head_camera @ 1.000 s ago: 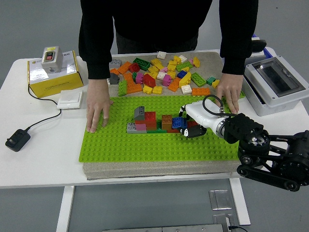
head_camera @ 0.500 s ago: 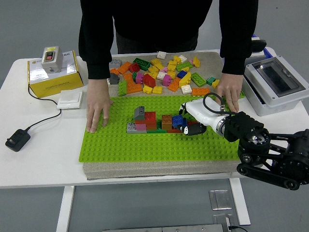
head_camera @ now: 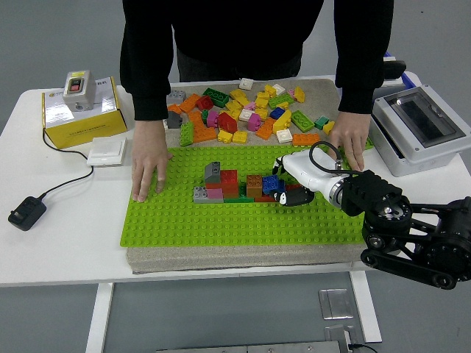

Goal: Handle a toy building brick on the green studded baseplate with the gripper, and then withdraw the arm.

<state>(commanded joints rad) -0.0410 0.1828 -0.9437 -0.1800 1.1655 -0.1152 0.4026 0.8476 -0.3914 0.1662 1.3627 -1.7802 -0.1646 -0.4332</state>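
A green studded baseplate [head_camera: 221, 220] lies on a grey mat in the middle of the table. A low cluster of bricks stands on it: grey, red, pink, brown and a blue brick [head_camera: 271, 184] at its right end. My right hand [head_camera: 287, 190], white with black fingertips, comes in from the lower right and its fingers are curled on the blue brick. A red brick [head_camera: 294, 188] sits right under the hand. A person at the far side presses one hand [head_camera: 149, 168] on the plate's left edge and the other hand [head_camera: 352, 143] on its right corner.
A pile of loose bricks [head_camera: 246, 110] lies behind the plate. A yellow box [head_camera: 77, 110] with a switch unit, a white wall switch [head_camera: 107, 151] and a black adapter [head_camera: 27, 212] are on the left. A grey plastic case [head_camera: 419, 129] stands at the right.
My right hand and arm have stayed put with the blue brick, at the cluster's right end. The person's hands have stayed put.
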